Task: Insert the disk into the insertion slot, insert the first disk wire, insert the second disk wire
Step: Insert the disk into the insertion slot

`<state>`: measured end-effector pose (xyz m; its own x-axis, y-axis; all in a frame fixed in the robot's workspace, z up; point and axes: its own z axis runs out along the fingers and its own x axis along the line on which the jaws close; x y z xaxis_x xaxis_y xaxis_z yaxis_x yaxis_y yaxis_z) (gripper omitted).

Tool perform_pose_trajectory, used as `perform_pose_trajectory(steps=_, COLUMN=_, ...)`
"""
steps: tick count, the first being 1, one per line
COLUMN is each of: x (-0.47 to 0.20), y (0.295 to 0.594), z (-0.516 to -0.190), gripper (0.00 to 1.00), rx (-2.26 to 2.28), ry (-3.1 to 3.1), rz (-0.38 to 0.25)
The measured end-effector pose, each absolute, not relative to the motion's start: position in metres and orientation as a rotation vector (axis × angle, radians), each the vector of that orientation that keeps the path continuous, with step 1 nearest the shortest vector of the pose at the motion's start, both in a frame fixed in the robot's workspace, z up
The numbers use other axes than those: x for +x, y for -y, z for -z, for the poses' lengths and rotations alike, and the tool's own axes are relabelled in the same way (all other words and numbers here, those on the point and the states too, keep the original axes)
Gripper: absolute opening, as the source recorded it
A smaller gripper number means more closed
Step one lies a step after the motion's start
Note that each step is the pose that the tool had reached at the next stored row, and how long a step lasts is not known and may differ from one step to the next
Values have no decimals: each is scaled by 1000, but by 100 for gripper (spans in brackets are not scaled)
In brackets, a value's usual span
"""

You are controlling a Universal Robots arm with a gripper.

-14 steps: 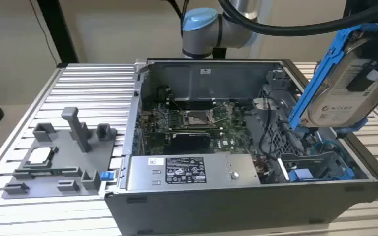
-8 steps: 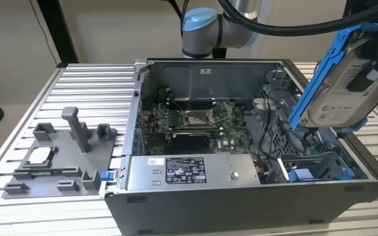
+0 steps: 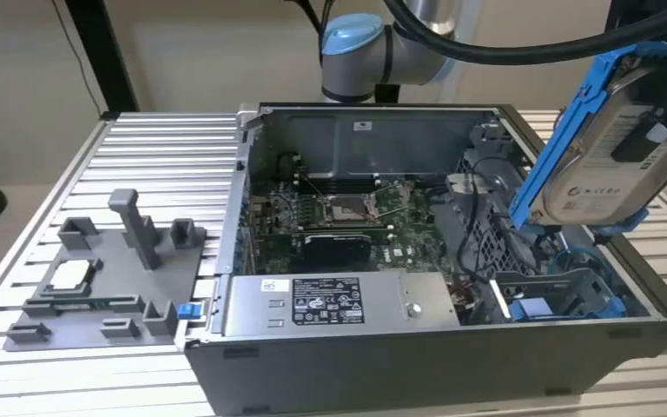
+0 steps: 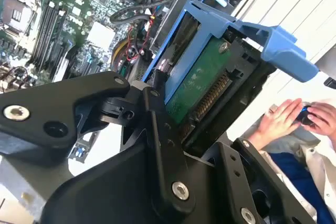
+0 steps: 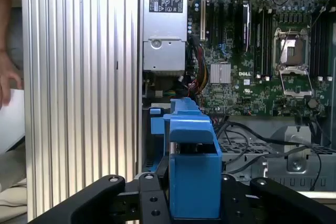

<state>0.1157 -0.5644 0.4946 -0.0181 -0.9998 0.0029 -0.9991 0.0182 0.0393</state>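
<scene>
Claw [image 5: 194,203] clamps the tilted disk [image 3: 604,161] above the insertion slot [image 3: 556,300]

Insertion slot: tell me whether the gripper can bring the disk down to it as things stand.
Probably yes: the case is open on top, and the gripper holds the disk above the insertion slot. Loose black cables beside it might brush.

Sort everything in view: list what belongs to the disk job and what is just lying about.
Belongs to the job:
- the disk, held up in the claw
- the insertion slot

Just lying about:
- power-supply box
- motherboard
- grey parts tray, at the exterior view's left
- a person's hands
</scene>
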Motion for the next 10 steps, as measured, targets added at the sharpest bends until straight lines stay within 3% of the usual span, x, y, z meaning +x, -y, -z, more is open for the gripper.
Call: perform_pose_trajectory(steps=10, x=116, y=564, z=-490, gripper=0, rx=2180, ry=2220, rz=41)
